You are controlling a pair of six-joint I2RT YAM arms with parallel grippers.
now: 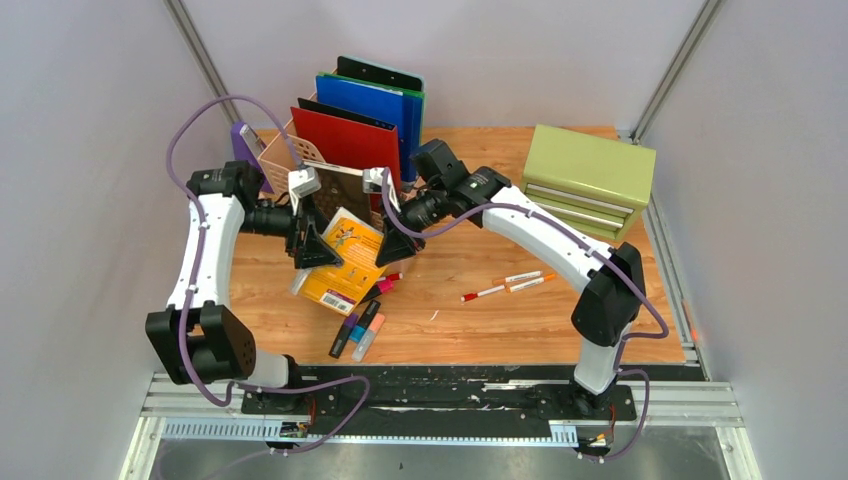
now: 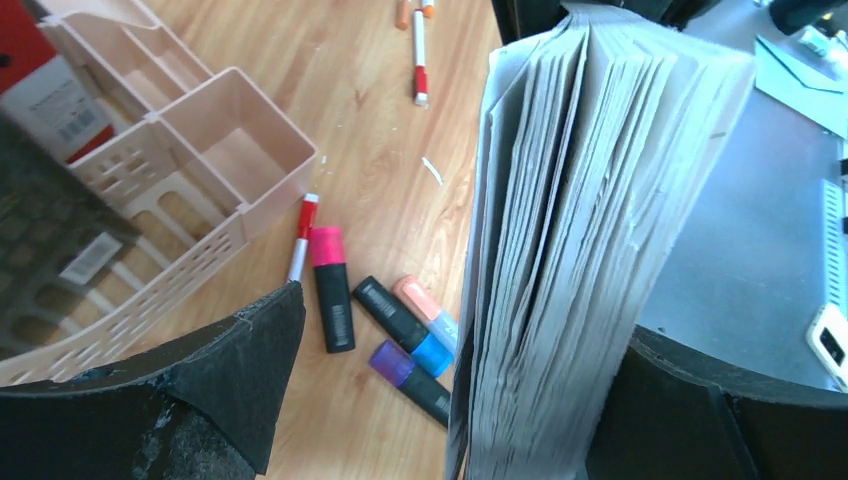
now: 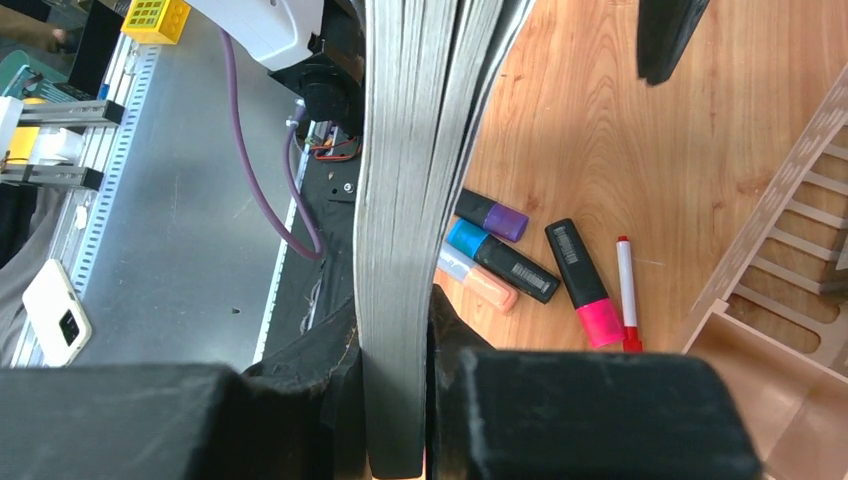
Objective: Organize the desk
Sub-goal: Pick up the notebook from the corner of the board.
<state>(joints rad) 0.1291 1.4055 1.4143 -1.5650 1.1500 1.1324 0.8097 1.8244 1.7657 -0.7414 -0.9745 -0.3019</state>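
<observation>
Now, left jaws: spread wide, straddling the book (image 2: 560, 250); page block close to one finger (image 2: 680, 420), well clear of the other; contact impossible to tell.
Right jaws: narrow, clamped on the book's page block, one finger on each side.
Book: yellow-orange cover, tilted, hanging between the two pairs of jaws, pages fanning loose away from the right jaws.
Table (image 1: 480, 330): light wood grain, lying beneath both pairs of jaws.
Highlighters (image 2: 400, 322): four, flat on the table below the left jaws, capped pink, peach, blue and purple, packed close.
Red pen (image 2: 300, 235): under the left jaws, just beside the pink highlighter and near the organizer (image 2: 200, 170).
Organizer: beige, slotted, behind the left jaws.
Markers (image 1: 524, 277): white-bodied, tipped red and orange, on the table out to the side of the right jaws, well apart from the highlighters.
Folders (image 1: 345, 140): red and blue, upright behind both pairs of jaws.
Drawer cabinet (image 1: 590, 175): green, beyond the right jaws at the far corner.
</observation>
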